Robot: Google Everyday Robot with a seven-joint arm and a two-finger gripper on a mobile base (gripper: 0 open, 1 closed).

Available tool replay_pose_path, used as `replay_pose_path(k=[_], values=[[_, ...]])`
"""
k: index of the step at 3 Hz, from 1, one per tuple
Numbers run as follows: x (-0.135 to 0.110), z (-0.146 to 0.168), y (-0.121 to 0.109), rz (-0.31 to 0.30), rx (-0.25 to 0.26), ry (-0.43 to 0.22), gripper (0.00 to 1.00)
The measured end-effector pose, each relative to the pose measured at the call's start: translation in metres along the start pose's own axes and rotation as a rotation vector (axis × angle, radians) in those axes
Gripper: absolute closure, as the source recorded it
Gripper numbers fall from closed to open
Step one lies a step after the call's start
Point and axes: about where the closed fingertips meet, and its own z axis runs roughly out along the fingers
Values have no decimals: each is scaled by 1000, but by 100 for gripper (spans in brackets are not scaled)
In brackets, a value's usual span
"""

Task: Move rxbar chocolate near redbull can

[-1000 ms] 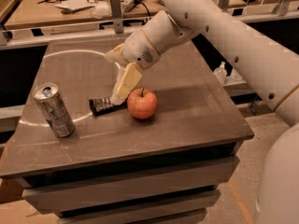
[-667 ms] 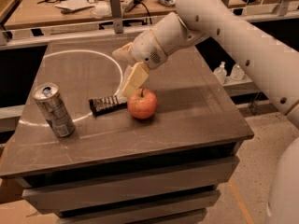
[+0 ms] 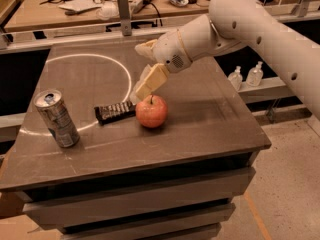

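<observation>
1 gripper [image 3: 146,85], open, hovers above apple [image 3: 151,112] beside rxbar chocolate [image 3: 114,112], redbull can [image 3: 56,119] apart; labels unreadable

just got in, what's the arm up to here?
The gripper hangs just above the apple, by the right end of the bar. The bar lies flat on the table, not held, between the apple and the upright can, with a gap to the can. The move is not yet done.
</observation>
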Motion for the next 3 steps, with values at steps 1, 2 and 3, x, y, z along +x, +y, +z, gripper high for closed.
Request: replay_pose_path(k=[1, 2, 3], values=[[17, -32, -11, 76, 183, -29, 0], [23, -39, -18, 95, 243, -37, 0], [23, -39, -18, 95, 243, -37, 0]])
